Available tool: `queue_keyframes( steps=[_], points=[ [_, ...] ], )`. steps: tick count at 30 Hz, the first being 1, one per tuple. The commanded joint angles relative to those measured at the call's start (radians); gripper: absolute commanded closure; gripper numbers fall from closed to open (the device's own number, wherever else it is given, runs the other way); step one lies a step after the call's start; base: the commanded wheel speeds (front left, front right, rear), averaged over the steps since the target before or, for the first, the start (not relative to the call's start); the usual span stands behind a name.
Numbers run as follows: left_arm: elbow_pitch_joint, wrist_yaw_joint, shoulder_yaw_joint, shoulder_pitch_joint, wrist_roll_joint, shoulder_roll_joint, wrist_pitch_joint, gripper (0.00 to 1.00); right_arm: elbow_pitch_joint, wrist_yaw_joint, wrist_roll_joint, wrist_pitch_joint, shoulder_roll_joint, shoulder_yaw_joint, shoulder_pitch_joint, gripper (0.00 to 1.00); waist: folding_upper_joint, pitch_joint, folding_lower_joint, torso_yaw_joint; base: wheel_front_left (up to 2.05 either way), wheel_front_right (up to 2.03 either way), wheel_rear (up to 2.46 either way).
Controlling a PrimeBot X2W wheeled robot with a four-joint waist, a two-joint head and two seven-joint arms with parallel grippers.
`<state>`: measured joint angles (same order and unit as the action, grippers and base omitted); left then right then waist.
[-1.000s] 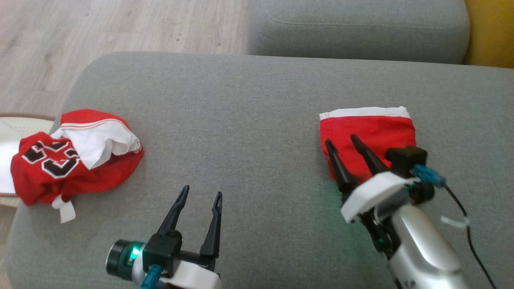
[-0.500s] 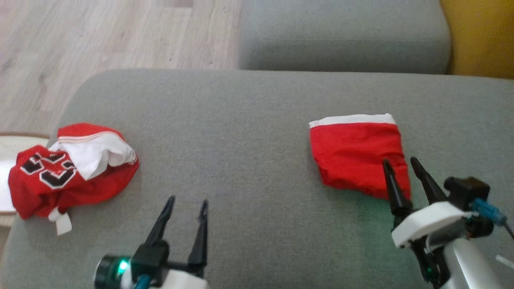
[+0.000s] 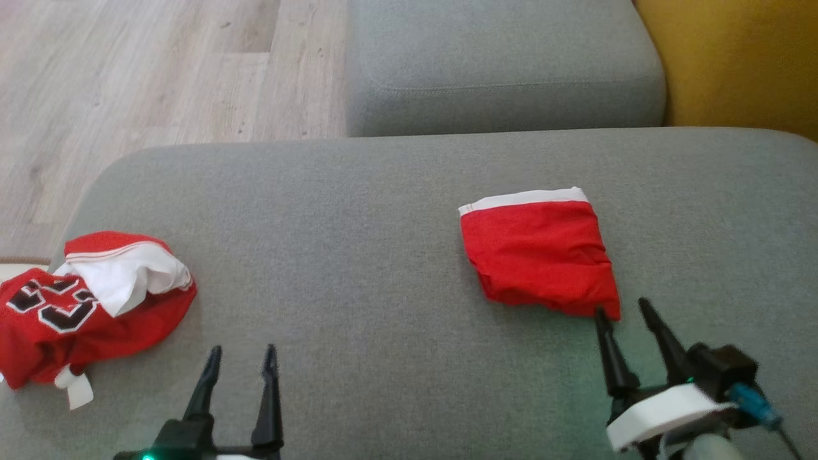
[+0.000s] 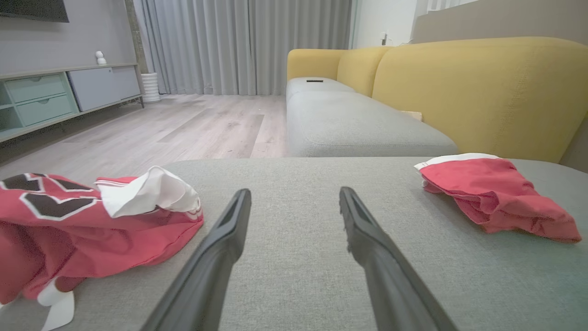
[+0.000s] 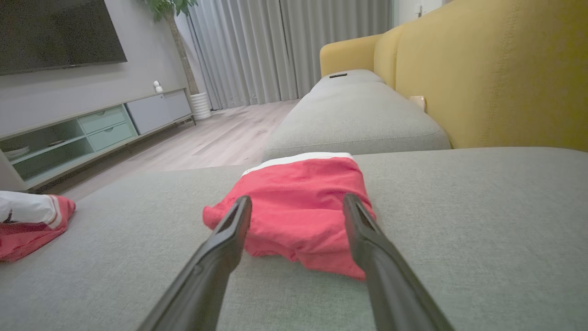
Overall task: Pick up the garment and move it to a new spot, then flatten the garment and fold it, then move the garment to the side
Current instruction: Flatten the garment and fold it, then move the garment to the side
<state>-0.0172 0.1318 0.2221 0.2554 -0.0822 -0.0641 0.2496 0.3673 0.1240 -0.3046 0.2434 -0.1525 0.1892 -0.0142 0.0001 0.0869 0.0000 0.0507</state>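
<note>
Red folded cloth garment with a white band (image 3: 540, 259): lies flat on the right half of the broad grey fabric sofa cushion (image 3: 383, 255), white band toward the far side, nothing holding it.
Right gripper (image 3: 621, 307): fingers spread wide and empty, tips just beside the garment's near right corner; I cannot tell whether they touch it.
Left gripper (image 3: 243, 349): also spread wide and empty, over bare cushion, well apart from both cloths.
Crumpled red and white jersey (image 3: 96, 306): heaped at the cushion's left edge, part of it past the rim.
Stage: by my reckoning the fold is made and the piece is set aside.
Risk, fold: the near edge looks rumpled and loose. A forward nudge of the right fingers would catch that corner and drag the fold open.
Risk, jersey: perched on the rim, it could slide to the pale wooden floor (image 3: 128, 76) if the left arm brushed it.
Writing: black block numerals edged in white on the jersey, too creased to read for certain. No brand or label visible on the folded garment.
</note>
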Motion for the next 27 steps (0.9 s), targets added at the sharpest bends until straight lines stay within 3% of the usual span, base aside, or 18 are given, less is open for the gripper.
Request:
queue_keyframes(
  steps=[1,10,27],
  points=[
    [-0.040,-0.001,-0.046,-0.028,-0.001,0.004,0.012,0.00,-0.030,0.007,0.021,0.017,0.008,0.020,-0.016,0.00,-0.0001,0.005,0.0000,-0.006,0.00,0.00,0.00],
    [-0.029,-0.012,-0.070,-0.010,0.005,0.009,0.012,0.00,-0.090,0.007,0.127,0.018,0.052,-0.003,0.046,0.00,-0.0001,0.018,0.0000,-0.017,0.00,0.00,0.00],
    [-0.002,-0.040,-0.083,-0.005,0.028,0.012,0.012,0.00,-0.097,0.007,0.152,0.018,0.083,-0.027,0.067,0.00,-0.0001,0.029,0.0000,-0.016,0.00,0.00,0.00]
  ],
)
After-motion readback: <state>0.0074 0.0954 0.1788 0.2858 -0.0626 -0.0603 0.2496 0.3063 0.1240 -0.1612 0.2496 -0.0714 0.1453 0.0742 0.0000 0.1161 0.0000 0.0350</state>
